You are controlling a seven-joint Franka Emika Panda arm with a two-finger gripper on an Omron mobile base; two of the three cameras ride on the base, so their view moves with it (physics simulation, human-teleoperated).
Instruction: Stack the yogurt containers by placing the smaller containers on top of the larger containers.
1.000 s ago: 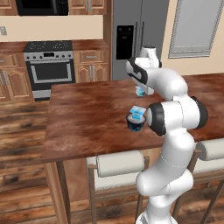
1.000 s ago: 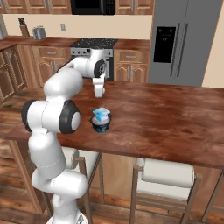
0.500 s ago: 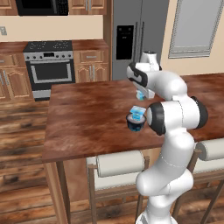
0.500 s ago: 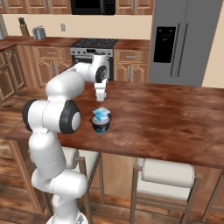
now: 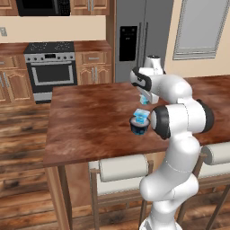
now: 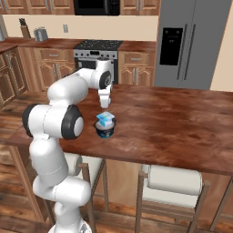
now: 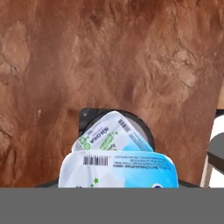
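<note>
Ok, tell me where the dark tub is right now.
The dark tub stands on the wooden island just in front of the arm, a light-blue cup on its top; in the hand view it lies below the held cup.

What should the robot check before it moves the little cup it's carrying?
1. Gripper has the held cup: ok, it hangs clear of the counter.
2. Tub upright: ok.
3. Stacked cup sits on the tub: ok, though turned at an angle.
4. Held cup is over the stack: ok, it hangs roughly straight above it.
5. Room left on top for it: cannot tell; the stacked cup covers much of the tub's top.
</note>
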